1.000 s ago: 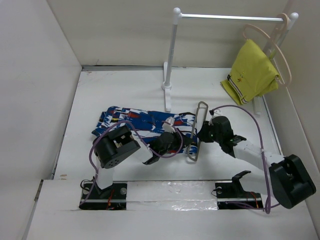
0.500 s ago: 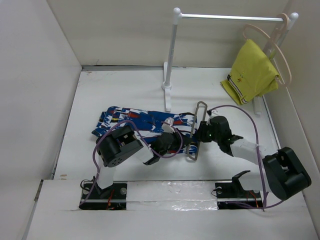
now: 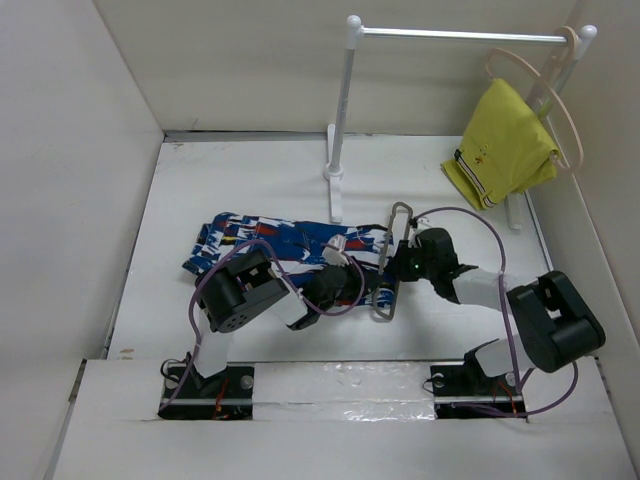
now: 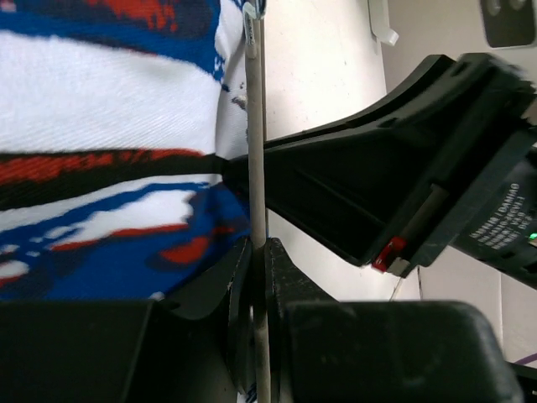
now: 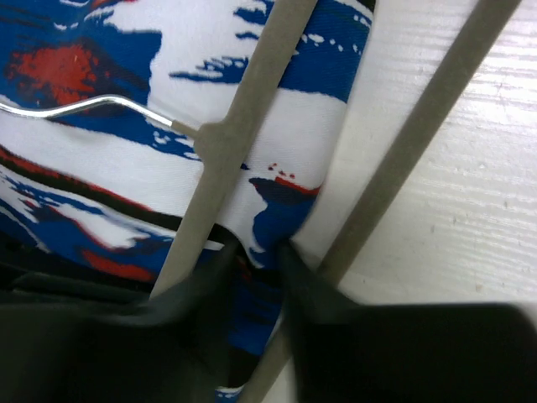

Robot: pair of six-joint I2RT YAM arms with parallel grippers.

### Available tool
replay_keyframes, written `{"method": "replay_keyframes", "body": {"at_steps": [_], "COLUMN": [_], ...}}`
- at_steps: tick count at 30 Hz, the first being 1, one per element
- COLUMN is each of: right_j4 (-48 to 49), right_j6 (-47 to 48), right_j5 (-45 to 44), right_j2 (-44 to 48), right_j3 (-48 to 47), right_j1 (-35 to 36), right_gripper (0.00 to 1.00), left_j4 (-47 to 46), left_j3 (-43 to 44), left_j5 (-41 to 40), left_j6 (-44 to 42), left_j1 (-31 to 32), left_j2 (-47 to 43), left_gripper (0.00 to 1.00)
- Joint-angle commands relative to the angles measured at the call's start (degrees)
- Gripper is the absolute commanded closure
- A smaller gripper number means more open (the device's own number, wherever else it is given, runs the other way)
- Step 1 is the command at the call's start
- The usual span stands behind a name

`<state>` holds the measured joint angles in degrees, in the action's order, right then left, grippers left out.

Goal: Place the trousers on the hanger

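Note:
The blue-and-white printed trousers [image 3: 265, 240] lie flat across the middle of the table, their right end reaching into the grey wire hanger [image 3: 393, 262], which lies flat on the table. My left gripper [image 3: 362, 285] is shut on one grey bar of the hanger [image 4: 256, 151], with the trousers [image 4: 101, 168] on its left. My right gripper [image 3: 398, 268] is shut on the trousers' end [image 5: 285, 214] between the hanger's two grey bars [image 5: 243, 126]. The two grippers almost touch.
A white-posted rail [image 3: 345, 110] stands at the back. A yellow garment [image 3: 503, 145] hangs on a pale beige hanger [image 3: 560, 105] at the rail's right end. Walls close in on both sides.
My right arm has folded in, its elbow moving left and forward, and its gripper has shifted slightly left over the trousers' end. The left arm has barely moved.

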<state>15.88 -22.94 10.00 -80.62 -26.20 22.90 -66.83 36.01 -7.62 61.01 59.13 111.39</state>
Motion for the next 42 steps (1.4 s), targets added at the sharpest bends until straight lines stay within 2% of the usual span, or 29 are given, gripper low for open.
{"method": "replay_keyframes", "body": {"at_steps": [1,2,3,6,10,14,20,23,28,31,35,40,42], "right_j4": [1.87,2.22,2.31,1.26,-0.05,-6.63,-13.24,-9.4,-9.98,-8.59,-8.4,-4.11,-3.4], "right_j6": [0.35,0.09,0.0,0.44,0.09,0.44,2.28,1.06,0.61,-0.7,-0.27,-1.49,-1.84], "right_j5": [1.25,1.25,1.25,1.25,3.18,2.31,2.21,7.55,12.58,15.39,18.04,16.63,16.37], "right_j2": [-1.91,-1.47,-0.34,3.0,13.35,21.7,25.6,28.32,27.98,27.19,22.1,19.1,18.48], "right_j3": [-0.7,-0.35,-0.09,1.05,2.73,1.85,0.97,2.46,-2.09,-5.52,-9.04,-4.84,-4.31], "right_j1": [-0.31,-0.83,-0.83,-2.15,-3.47,-4.88,-9.7,-13.83,-14.37,-14.9,-14.38,-13.14,-12.61], "right_gripper": [0.82,0.89,1.0,1.0,1.0,1.0,1.0,1.0,1.0,1.0,1.0,1.0,1.0], "left_j4": [-3.4,-3.31,-3.4,-3.66,-2.17,-0.15,0.2,3.53,2.14,3.72,6.27,7.23,10.29], "left_j3": [0.64,0.64,0.12,-0.85,-1.47,-3.4,-6.83,-6.92,-6.13,-3.5,-0.15,3.01,5.46], "left_j5": [-0.99,-1.26,-1.87,-3.1,-5.56,-7.94,-10.75,-10.32,-7.5,-7.5,-7.85,-5.57,-6.27], "left_j6": [-0.63,-0.72,-0.89,-1.86,-4.41,-4.68,-6.17,-7.66,-5.03,-5.9,-6.7,-6.96,-6.96], "left_j1": [-0.77,-0.77,-0.77,-1.39,-1.92,-2.71,-4.64,-4.64,-4.64,-2.54,-0.34,1.24,1.77], "left_j2": [-0.3,-0.47,-1.0,-2.4,-4.51,-6.27,-9.7,-9.45,-4.53,-2.59,-1.53,0.22,1.45], "left_gripper": [1.0,1.0,1.0,1.0,1.0,1.0,1.0,1.0,1.0,1.0,1.0,1.0,1.0]}}
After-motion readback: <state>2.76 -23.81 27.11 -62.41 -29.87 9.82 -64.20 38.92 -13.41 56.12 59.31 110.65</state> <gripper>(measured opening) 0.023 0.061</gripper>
